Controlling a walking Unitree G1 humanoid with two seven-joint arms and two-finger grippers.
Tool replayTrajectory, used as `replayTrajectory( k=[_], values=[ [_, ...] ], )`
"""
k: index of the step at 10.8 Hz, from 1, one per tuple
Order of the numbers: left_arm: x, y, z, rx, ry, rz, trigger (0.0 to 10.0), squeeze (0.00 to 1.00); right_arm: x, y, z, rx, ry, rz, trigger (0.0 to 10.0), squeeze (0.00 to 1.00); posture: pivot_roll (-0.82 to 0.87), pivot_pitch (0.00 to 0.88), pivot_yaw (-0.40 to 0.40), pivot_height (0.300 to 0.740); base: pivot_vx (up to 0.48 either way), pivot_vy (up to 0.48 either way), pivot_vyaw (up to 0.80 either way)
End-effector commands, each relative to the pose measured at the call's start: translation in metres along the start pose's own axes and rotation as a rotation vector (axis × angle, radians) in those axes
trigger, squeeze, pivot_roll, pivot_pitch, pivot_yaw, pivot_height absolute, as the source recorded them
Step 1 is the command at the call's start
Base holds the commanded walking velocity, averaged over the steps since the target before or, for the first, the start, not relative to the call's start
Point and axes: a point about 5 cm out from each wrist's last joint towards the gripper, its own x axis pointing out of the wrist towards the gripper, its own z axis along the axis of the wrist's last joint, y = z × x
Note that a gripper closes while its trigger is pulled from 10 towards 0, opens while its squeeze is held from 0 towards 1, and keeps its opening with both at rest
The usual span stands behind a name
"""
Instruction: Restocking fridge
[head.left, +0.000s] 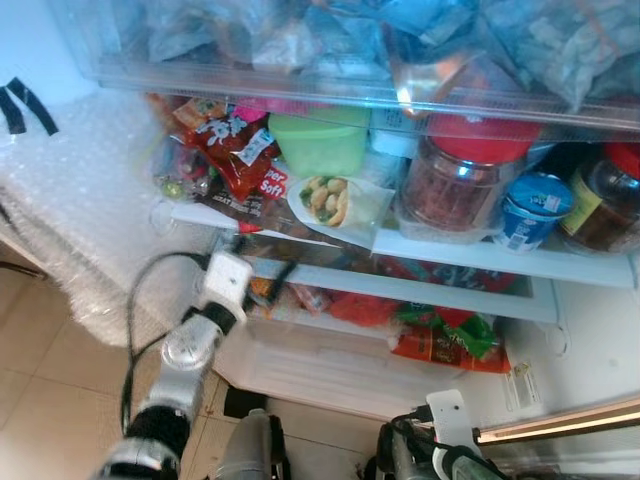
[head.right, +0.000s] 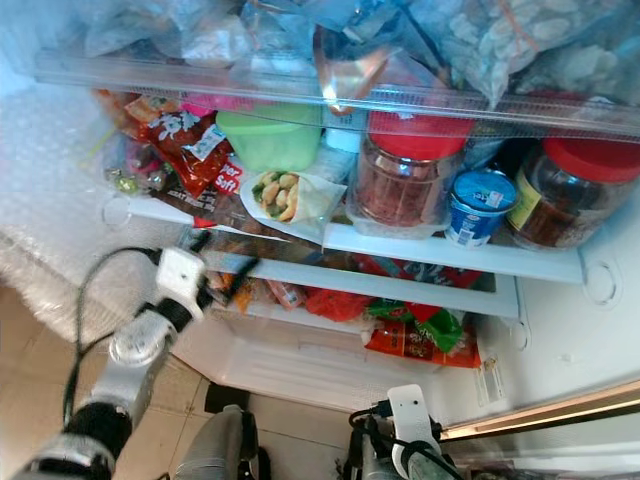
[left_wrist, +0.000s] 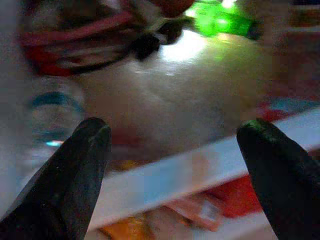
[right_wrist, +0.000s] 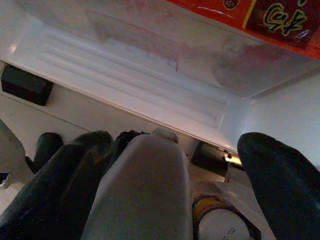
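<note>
The open fridge (head.left: 590, 300) stands in front of the robot, and its shelves are full. On the glass shelf (head.left: 450, 252) in the middle I see a red snack bag (head.left: 232, 148), a green lidded box (head.left: 320, 143), a packet of soft wraps with a filled wrap pictured on it, a big jar with a red lid (head.left: 462, 180), a small blue-lidded cup (head.left: 532, 208) and a dark jar (head.left: 600, 205) at the right end. The shelf above holds many clear bags (head.left: 330, 35) of frozen-looking food. Under the glass shelf there is a drawer (head.left: 340, 360) with red and green packets (head.left: 440, 335) lying in it.

The left gripper (head.left: 262, 272) is raised to the front edge of the glass shelf, at its left part, just below the red snack bag and near the packet of wraps. In the left wrist view its two black fingers (left_wrist: 75, 175) stand well apart, so the jaws are wide open and hold nothing; between them I see the white shelf edge and blurred packets behind it.

The right arm (head.left: 445, 440) hangs low in front of the fridge bottom. In the right wrist view its fingers (right_wrist: 280, 185) are also spread wide, with nothing between them; they look down at the robot's own grey leg (right_wrist: 140, 195) and the white bottom panel of the fridge. At the left of the fridge a sheet of bubble wrap (head.left: 90, 200) covers something.
</note>
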Motion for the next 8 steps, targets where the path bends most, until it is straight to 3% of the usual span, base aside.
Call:
replayTrajectory(
  k=[1, 3, 4, 5, 8],
  values=[
    [-0.004, -0.004, -0.004, -0.02, 0.025, -0.052, 10.0, 0.0, -0.013, 0.01, -0.044, 0.02, 0.174, 0.033, 10.0, 0.0, 0.09, 0.212, 0.047, 0.645, 0.0, 0.0, 0.0],
    [-0.006, -0.014, 0.009, -0.001, -0.008, -0.126, 10.0, 0.0, -0.013, 0.01, -0.044, 0.02, 0.175, 0.032, 10.0, 0.0, 0.09, 0.21, 0.048, 0.645, 0.0, 0.0, 0.0],
    [-0.008, -0.015, 0.013, 0.0, -0.027, -0.109, 10.0, 0.0, -0.013, 0.01, -0.044, 0.019, 0.175, 0.032, 10.0, 0.0, 0.09, 0.208, 0.048, 0.645, 0.0, 0.0, 0.0],
    [-0.018, -0.019, 0.017, -0.005, -0.051, -0.058, 10.0, 0.0, -0.013, 0.009, -0.044, 0.017, 0.176, 0.031, 10.0, 0.0, 0.1, 0.203, 0.046, 0.645, 0.0, 0.0, 0.0],
    [-0.044, -0.038, 0.019, -0.023, -0.027, -0.049, 10.0, 0.0, -0.013, 0.008, -0.044, 0.009, 0.177, 0.03, 10.0, 0.0, 0.1, 0.189, 0.044, 0.645, 0.0, 0.0, 0.0]
  ],
)
